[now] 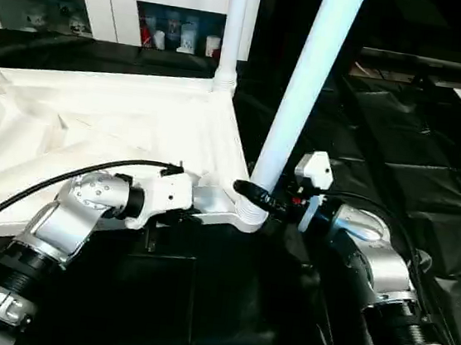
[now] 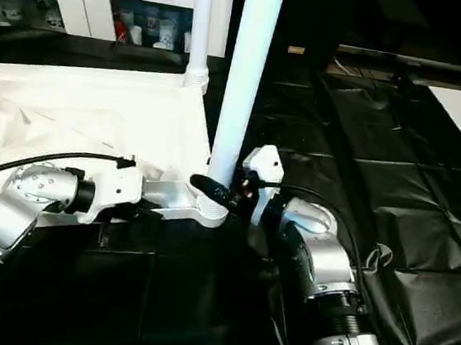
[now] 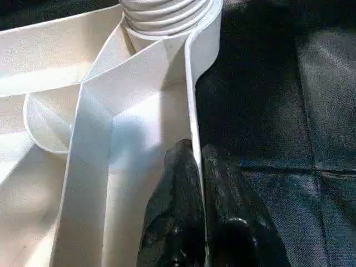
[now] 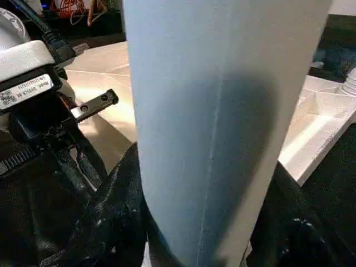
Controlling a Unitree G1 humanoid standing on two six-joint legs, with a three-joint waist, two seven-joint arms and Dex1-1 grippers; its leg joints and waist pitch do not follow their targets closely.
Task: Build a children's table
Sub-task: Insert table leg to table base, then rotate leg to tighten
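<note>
The table top [image 1: 119, 126] lies upside down, ribbed underside up, w/ one leg [image 1: 232, 31] already standing in the far corner socket. The near leg [image 1: 308, 73] is going into the near corner socket [image 1: 250, 216] and leans a bit toward the right instead of standing plumb.

The right gripper [image 1: 254, 197] is clamped round that leg's base just above the socket; in the wrist view its black fingers [image 4: 111, 222] wrap both sides of the tube. The left gripper [image 3: 196, 167] is pinched shut on the top's thin side wall [image 3: 192, 100] near that same corner, one finger inside, one outside, bracing the top.

My read: the step in hand is seating this leg. To do it well, straighten the leg first so it lines up w/ the socket axis, then press down along that axis, maybe w/ a slight twist. Keep the left grip firm so the top doesn't slide or tip. Pushing while it's tilted would probably jam it or flex the rim.

The glass-door cabinet [image 1: 173, 16] is well behind, and black sheeting [image 1: 429, 187] covers the surface around.
</note>
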